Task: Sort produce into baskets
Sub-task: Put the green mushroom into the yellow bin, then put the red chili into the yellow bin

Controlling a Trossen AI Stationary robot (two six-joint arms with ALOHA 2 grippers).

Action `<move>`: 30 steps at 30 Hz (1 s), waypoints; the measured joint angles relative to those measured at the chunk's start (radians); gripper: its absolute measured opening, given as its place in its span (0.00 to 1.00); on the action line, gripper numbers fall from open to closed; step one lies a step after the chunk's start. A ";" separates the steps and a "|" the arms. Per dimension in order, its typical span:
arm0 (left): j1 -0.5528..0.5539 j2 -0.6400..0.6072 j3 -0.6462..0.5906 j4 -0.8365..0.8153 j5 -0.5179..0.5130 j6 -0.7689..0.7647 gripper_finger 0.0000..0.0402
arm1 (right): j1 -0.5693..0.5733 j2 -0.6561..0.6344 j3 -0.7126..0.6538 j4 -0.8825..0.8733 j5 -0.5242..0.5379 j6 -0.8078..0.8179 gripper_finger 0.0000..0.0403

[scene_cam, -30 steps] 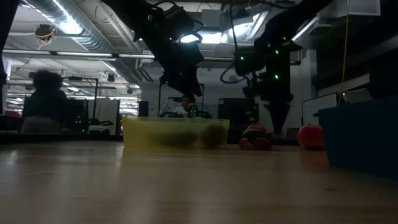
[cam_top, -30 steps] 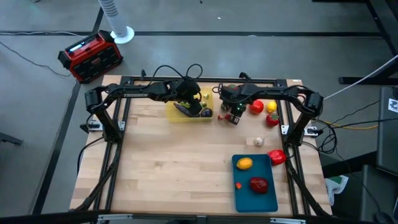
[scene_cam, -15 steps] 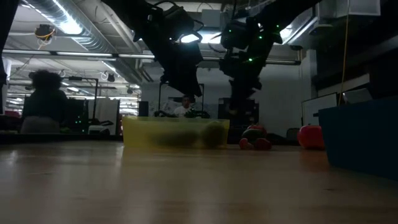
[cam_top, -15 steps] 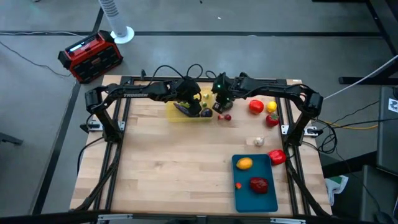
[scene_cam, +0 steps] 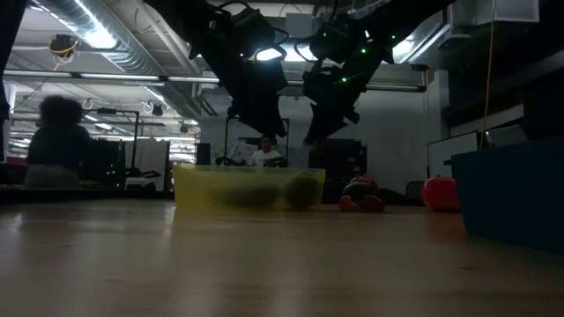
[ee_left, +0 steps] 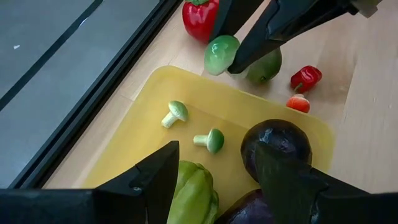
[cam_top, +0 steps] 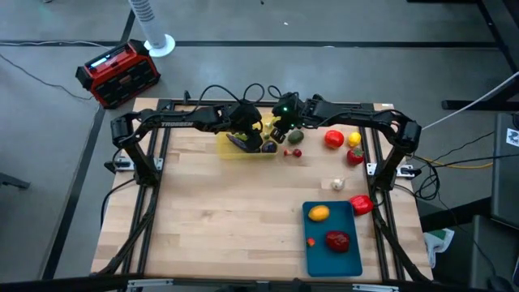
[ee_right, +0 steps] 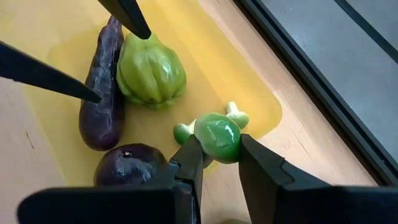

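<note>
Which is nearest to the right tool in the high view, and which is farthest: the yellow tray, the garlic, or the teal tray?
Measured from the right tool, which is shut on a small green fruit:
1. Yellow tray, just below the tool, at the far edge.
2. Garlic, mid-table on the right.
3. Teal tray, near right corner.
</note>
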 joint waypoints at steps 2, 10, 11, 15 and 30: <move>0.000 0.000 0.000 0.000 0.000 0.000 0.51 | 0.000 0.000 0.000 0.000 0.000 0.000 0.20; 0.000 0.000 0.000 0.000 0.000 -0.001 0.51 | 0.000 0.000 0.000 0.007 -0.004 0.001 0.20; 0.000 0.000 0.000 0.000 0.000 -0.001 0.51 | 0.000 0.000 0.000 0.010 -0.014 0.001 0.21; 0.000 0.000 0.000 0.000 0.000 -0.002 0.51 | 0.000 0.000 0.000 0.012 -0.052 0.002 0.28; 0.000 0.000 0.000 0.000 0.000 -0.003 0.51 | 0.000 0.000 0.000 -0.066 -0.053 0.061 0.58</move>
